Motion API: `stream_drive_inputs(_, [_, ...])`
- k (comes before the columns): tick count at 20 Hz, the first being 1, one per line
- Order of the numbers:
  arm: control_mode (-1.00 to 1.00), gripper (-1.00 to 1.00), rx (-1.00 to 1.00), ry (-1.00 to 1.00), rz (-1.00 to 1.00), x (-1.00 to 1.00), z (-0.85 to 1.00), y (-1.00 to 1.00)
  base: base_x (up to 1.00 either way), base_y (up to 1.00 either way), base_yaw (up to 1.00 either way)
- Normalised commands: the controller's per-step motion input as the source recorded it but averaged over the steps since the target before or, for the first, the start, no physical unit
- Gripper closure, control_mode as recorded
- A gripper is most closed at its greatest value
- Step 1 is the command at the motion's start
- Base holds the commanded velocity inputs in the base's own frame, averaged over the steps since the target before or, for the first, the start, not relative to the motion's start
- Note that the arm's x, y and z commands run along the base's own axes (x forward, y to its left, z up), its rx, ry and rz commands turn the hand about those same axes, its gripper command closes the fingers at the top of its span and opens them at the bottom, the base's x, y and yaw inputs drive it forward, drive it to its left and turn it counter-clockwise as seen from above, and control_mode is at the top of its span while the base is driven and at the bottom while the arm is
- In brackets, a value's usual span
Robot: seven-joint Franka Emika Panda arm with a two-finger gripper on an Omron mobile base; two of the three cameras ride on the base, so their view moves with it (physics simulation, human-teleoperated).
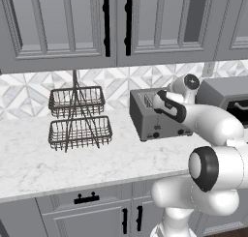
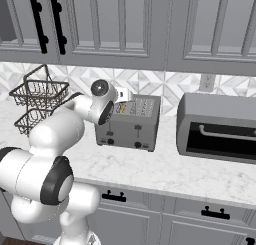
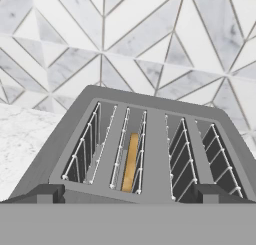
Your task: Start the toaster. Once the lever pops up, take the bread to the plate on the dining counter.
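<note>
The grey toaster [image 2: 131, 123] stands on the marble worktop against the tiled wall, with dark knobs low on its front [image 1: 156, 134]. The bread [image 3: 131, 161], a tan slice seen edge-on, sits down in the second slot from the left in the hand view; its top shows at the toaster's left end [image 2: 120, 108]. My gripper [image 3: 129, 195] hangs just above and in front of the toaster [image 3: 150, 139], open, its two dark fingertips [image 3: 45, 194] wide apart with nothing between them. The plate and the dining counter are out of view.
A larger grey toaster oven [image 2: 217, 126] with a dark window stands right of the toaster. A two-tier wire basket stand [image 1: 77, 117] sits to the left on the worktop [image 1: 58, 158]. Grey wall cabinets [image 2: 125, 24] hang overhead.
</note>
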Motion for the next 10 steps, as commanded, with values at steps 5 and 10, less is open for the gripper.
stream_drive_inputs(5, [-1.0, -1.0, 0.0, 0.0, 0.0, 0.0, 0.0, 0.0, 0.0, 0.0, 0.0])
stream_drive_inputs(10, [-1.0, -1.0, 0.0, 0.0, 0.0, 0.0, 0.0, 0.0, 0.0, 0.0, 0.0])
